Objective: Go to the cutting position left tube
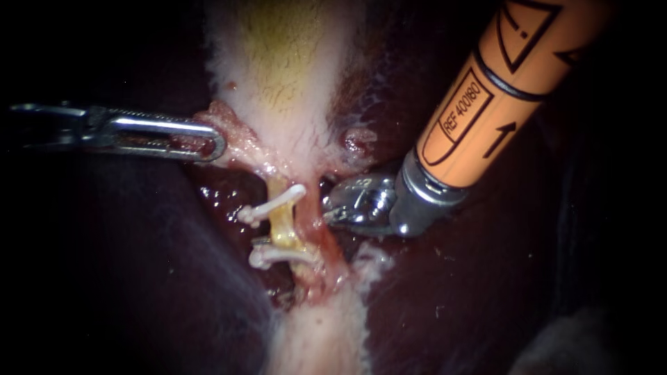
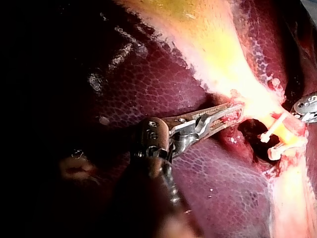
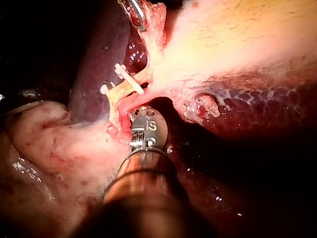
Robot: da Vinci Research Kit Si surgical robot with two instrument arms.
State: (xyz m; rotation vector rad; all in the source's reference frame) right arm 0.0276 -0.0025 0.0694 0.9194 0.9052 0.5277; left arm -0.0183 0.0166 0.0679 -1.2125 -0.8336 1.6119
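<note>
Dark liver [image 1: 139, 278] fills the field on both sides, and the pale gallbladder [image 1: 285, 69] narrows down its middle toward the tubes. The left instrument [image 1: 208, 144] comes in over the liver's left part, its jaws clamped from two sides on a reddish flap at the gallbladder's edge. Its shaft fades into shadow toward the rim of the field. The left tube [image 1: 282, 228], yellow, runs down from the gallbladder's neck. It carries an upper clip [image 1: 273, 205] and a lower clip [image 1: 278, 256], with a short bare stretch between them. A dark wet hollow in the liver lies open on that tube's left side. The reddish right tube [image 1: 321, 239] lies just beside it. The right instrument [image 1: 332, 212] comes in from the upper right, its jaws passing behind both tubes, the tip just showing on the left tube's left side by the lower clip. Whether the tip is open or closed I cannot tell. The endoscope shows it mostly hidden behind the tubes, and in the right wrist view the instrument's own metal wrist covers it. Its orange shaft is cut off at the field's rim.
</note>
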